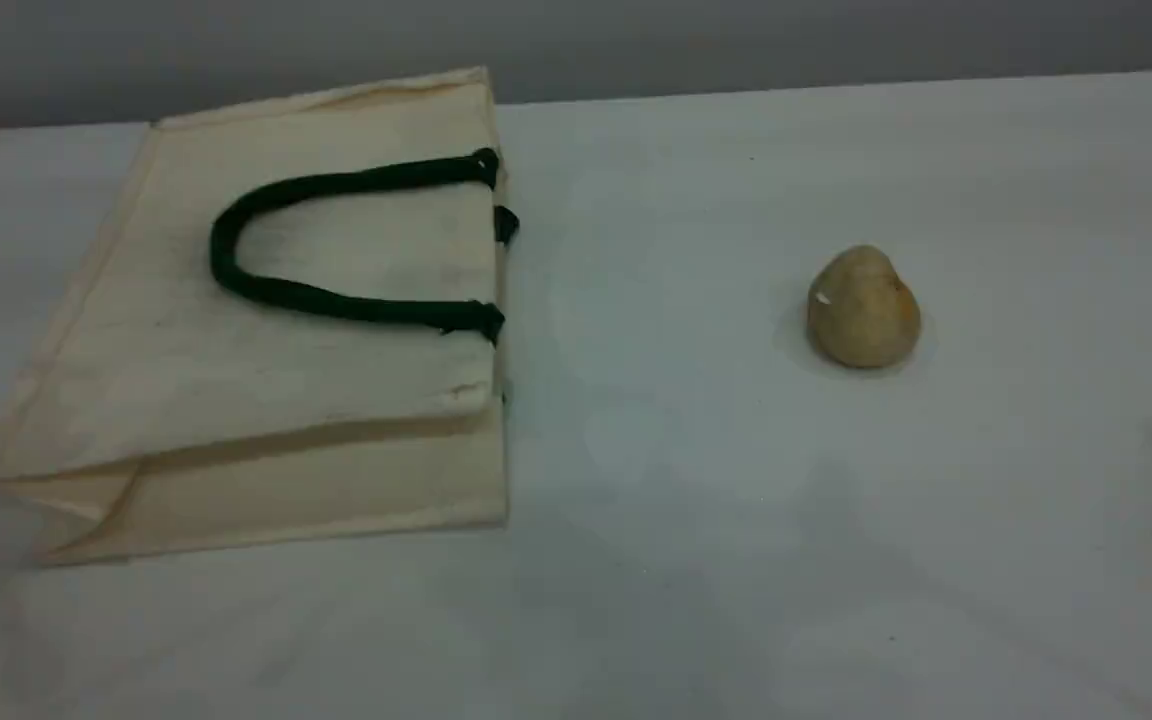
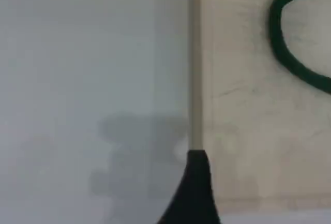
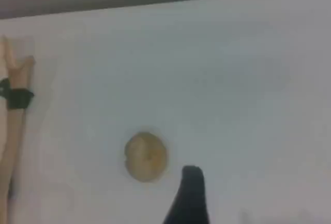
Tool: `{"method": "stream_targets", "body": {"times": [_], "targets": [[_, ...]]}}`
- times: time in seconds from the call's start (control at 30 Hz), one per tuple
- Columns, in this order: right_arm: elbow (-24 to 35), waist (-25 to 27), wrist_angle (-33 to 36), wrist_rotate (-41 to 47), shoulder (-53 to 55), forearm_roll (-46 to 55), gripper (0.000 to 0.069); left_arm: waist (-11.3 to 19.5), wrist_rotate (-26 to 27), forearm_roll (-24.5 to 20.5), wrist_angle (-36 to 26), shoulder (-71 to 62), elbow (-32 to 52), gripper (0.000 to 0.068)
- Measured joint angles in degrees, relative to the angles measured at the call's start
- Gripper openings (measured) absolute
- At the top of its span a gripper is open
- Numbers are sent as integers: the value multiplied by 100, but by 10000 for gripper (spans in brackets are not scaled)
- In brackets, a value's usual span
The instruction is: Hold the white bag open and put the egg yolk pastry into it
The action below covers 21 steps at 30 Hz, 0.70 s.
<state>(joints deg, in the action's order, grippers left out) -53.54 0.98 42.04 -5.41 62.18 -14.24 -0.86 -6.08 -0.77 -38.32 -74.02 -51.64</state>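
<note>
The white bag [image 1: 236,380] lies flat on its side at the table's left, its mouth facing right. One dark green handle [image 1: 224,250] rests looped on its upper face. The egg yolk pastry [image 1: 863,308], a small tan dome, sits alone to the right, well apart from the bag. Neither arm shows in the scene view. In the left wrist view a dark fingertip [image 2: 195,188] hovers above the bag [image 2: 248,105] at its edge, beside the handle [image 2: 282,53]. In the right wrist view a fingertip [image 3: 190,195] hangs just right of the pastry [image 3: 146,157]. Neither gripper holds anything.
The white table [image 1: 696,500] runs back to a grey wall [image 1: 736,40]. The bag's mouth edge [image 3: 13,131] shows at the left of the right wrist view.
</note>
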Motion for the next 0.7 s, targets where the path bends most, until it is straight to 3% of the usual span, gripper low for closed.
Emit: {"method": "stream_targets", "body": {"times": [0.37,0.7], "targets": [[-3,0,-434,-24,586,-101,589,0,0,77,181,-1808,-895,587],[-3,0,-513,-81,707,-262,589,-180,299,632,465,-3061,-1414,587]]}}
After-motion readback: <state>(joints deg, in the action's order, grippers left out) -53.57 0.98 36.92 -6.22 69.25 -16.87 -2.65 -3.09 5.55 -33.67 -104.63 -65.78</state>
